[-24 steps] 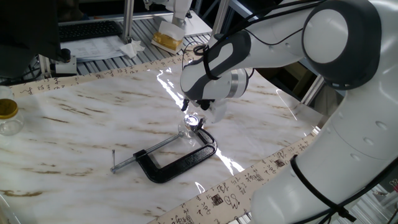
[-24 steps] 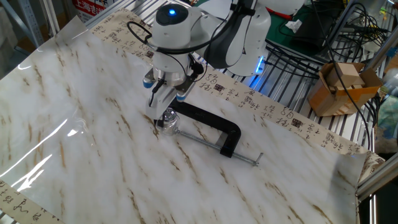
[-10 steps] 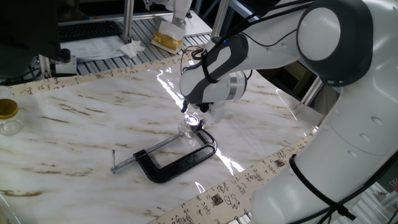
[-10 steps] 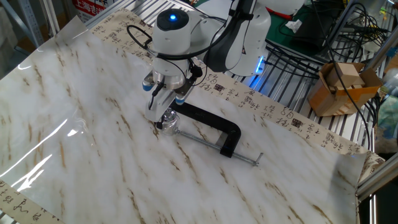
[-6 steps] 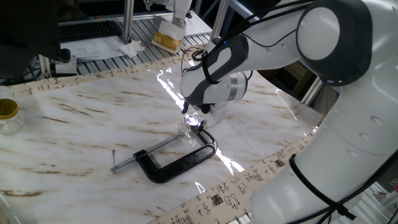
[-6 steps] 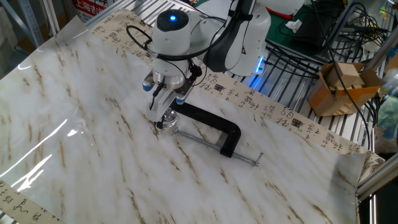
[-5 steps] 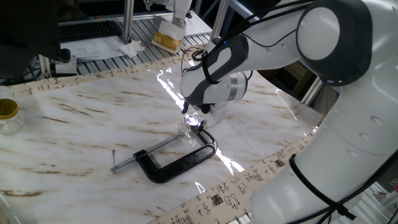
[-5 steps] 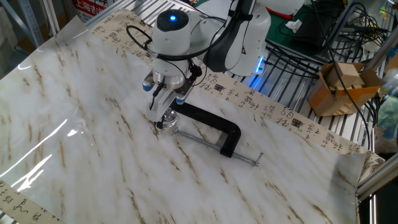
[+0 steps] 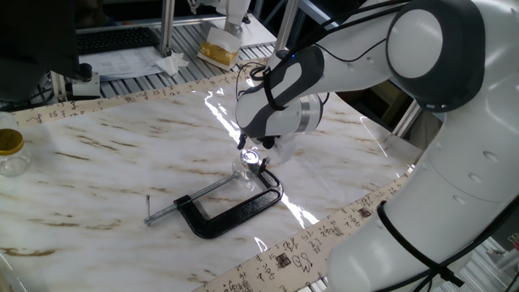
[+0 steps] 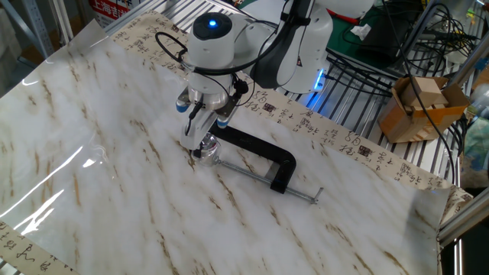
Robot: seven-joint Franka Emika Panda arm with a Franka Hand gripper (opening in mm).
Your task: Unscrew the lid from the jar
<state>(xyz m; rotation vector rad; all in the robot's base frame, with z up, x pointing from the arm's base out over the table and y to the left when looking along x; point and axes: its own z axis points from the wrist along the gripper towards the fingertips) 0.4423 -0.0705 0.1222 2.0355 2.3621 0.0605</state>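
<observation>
Lid [image 9: 252, 156] on the jar [image 9: 245, 168] may or may not be pinched by the gripper [image 9: 253, 154], barely rotated since earlier.

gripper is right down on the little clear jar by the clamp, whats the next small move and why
Probably twist the wrist to turn the lid. The gripper sits at the top of the jar, which stands upright against the black C-clamp. Whether the fingers have actually closed on the lid is unclear, so close them first if needed.
</observation>
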